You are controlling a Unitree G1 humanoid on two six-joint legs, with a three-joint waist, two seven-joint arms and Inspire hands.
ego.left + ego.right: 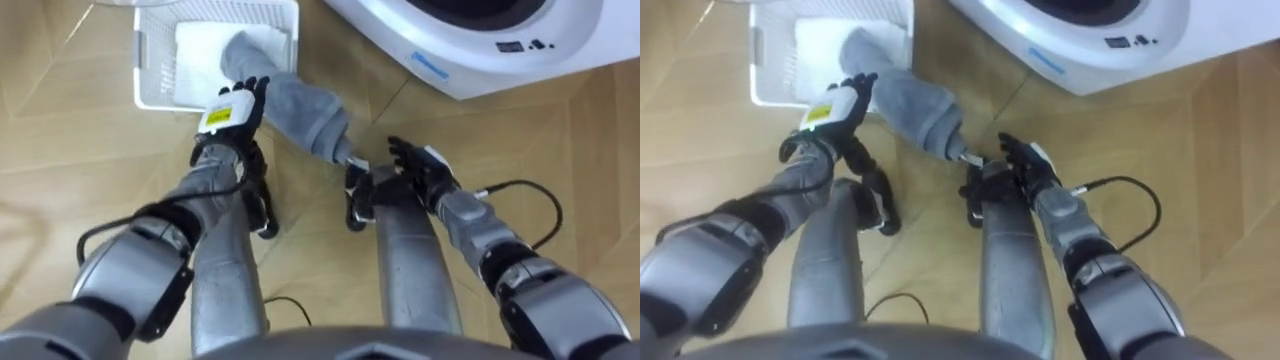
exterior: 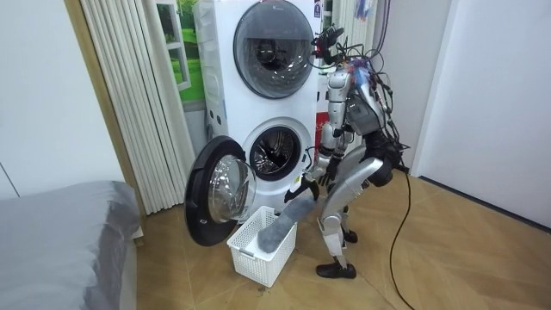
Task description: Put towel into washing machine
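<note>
grey towel half out of the basket

the towel (image 1: 300, 105) ran slantwise from inside the basket (image 1: 150, 70) up to the right hand (image 1: 425, 170), which was open by its raised end. its lower end lay in the basket. the left hand (image 1: 230, 112) rested against the towel just above the basket's rim; whether it gripped could not be told. the washing machine (image 1: 480, 50) stood just beyond the basket, its door (image 2: 215, 202) open. the towel looked soft, light and floppy — a full grasp mid-length would likely keep loose ends from catching the basket.

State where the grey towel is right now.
In the left eye view the grey towel slants from the white basket, upper left, past the left hand toward the right hand.
</note>
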